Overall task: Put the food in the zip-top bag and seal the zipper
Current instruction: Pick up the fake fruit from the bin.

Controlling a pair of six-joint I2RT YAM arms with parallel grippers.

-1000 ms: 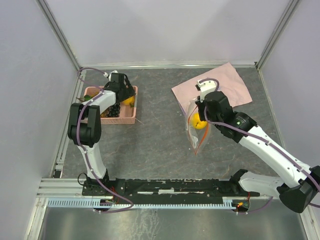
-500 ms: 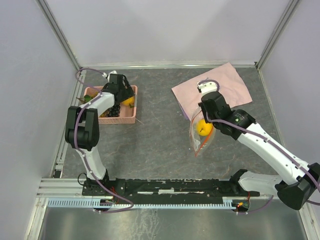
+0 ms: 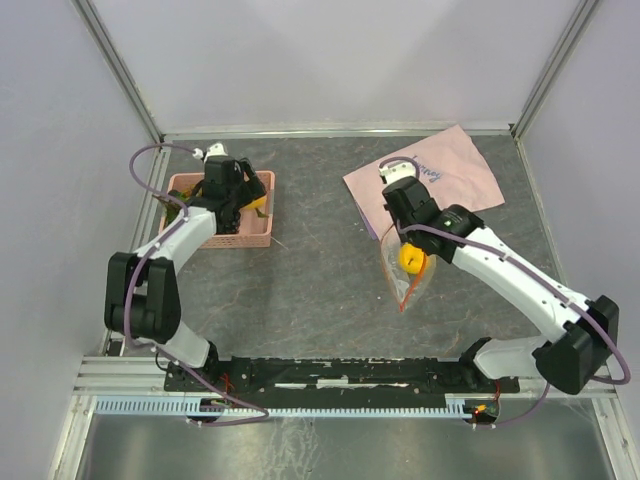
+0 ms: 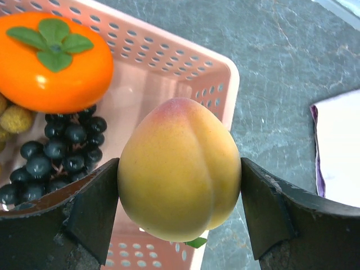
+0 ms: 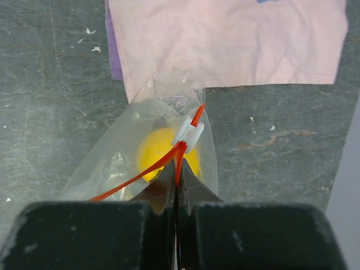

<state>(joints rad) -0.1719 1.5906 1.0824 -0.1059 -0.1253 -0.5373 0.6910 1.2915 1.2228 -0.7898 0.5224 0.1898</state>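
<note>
We see the left end effector point(image 4: 180, 209) clamped on a yellow-orange toy peach with a red blush point(image 4: 180, 166), one finger on each side. In the wrist view the peach covers a corner of the pink perforated plastic basket point(image 4: 209, 72), which sits in the upper left of the top view. In the basket are an orange toy persimmon with a green leaf top point(image 4: 53, 67), a dark toy grape cluster point(image 4: 62, 154) and tan round berries point(image 4: 17, 119).

Right of centre on the grey stone-patterned surface point(image 4: 281, 56) is the clear crinkly plastic zip-top bag point(image 5: 115, 154), with a yellow toy apple point(image 5: 157, 149) inside. The right end effector point(image 5: 177, 180) is pinched together on the thin orange-red zipper strip point(image 5: 138, 177) at the bag's mouth, just short of a small white slider point(image 5: 188, 134). The bag's far end reaches the edge of a pale pink cloth point(image 5: 225, 39).
</note>
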